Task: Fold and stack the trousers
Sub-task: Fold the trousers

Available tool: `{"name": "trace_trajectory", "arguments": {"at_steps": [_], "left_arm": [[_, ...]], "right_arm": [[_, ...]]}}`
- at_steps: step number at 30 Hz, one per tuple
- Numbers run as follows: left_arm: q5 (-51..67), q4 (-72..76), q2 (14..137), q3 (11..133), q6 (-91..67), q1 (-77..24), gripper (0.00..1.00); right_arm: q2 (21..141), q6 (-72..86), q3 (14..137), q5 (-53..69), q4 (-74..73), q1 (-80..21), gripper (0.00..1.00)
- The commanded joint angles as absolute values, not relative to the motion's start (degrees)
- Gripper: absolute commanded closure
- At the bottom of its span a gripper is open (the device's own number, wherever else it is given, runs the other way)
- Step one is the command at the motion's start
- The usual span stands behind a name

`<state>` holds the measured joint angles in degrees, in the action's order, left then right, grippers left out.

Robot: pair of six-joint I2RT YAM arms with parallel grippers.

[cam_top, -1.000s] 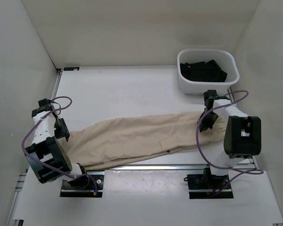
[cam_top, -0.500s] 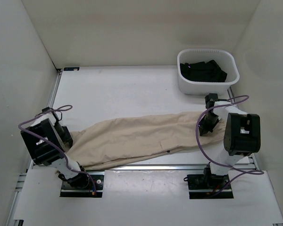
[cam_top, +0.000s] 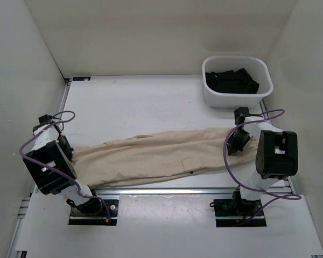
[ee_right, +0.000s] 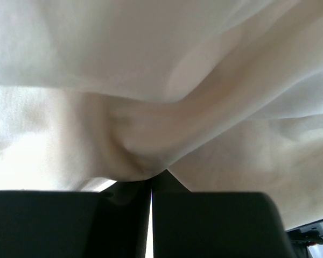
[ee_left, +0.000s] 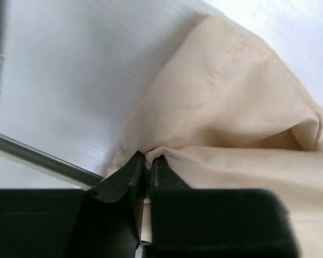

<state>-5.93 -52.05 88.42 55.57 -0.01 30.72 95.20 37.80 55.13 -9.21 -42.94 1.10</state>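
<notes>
Long beige wrinkled cotton trousers (cam_top: 161, 153) stretched across the white bench (cam_top: 151, 102), both ends hidden beneath left pincer (ee_left: 147, 161) and right pincer (ee_right: 151, 180), each pinching cloth, white walls (cam_top: 151, 32), white plastic basket (cam_top: 229, 100) far right.

i am pinching my left hand (ee_left: 147, 162) tight on a fold of the trousers (ee_left: 231, 107), fingers pressed together, with that arm doubled up at my far left. my right hand (ee_right: 151, 181) is clamping the other end, fingers meeting, its wrist tipping down, elbow bent.
</notes>
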Motion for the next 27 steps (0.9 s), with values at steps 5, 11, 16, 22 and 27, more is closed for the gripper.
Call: {"name": "trace_trajectory", "arguments": {"at_steps": [5, 11, 16, 22, 27], "left_arm": [[-9.8, -48.8, 90.5, 61.5, 0.0, 32.3, 0.72], [-8.7, -47.6, 96.0, 67.7, 0.0, 32.3, 0.55], [-12.2, -43.0, 95.2, 68.4, 0.0, 32.3, 0.44], [-17.9, -43.6, 88.7, 67.8, 0.0, 30.1, 0.29], [-10.0, -52.6, 82.2, 68.4, 0.0, 24.0, 0.29]], "right_arm": [[96.5, 37.5, 53.7, -11.5, -41.3, 1.1, 0.98], [95.9, 35.1, 56.2, -9.8, -40.8, -1.8, 0.56], [91.9, 34.5, 58.6, -8.6, -41.4, -2.5, 0.53], [87.4, 32.6, 65.5, -13.0, -48.2, -2.5, 0.52], [85.2, 32.1, 69.5, -11.9, -49.0, -3.0, 0.54]]}}
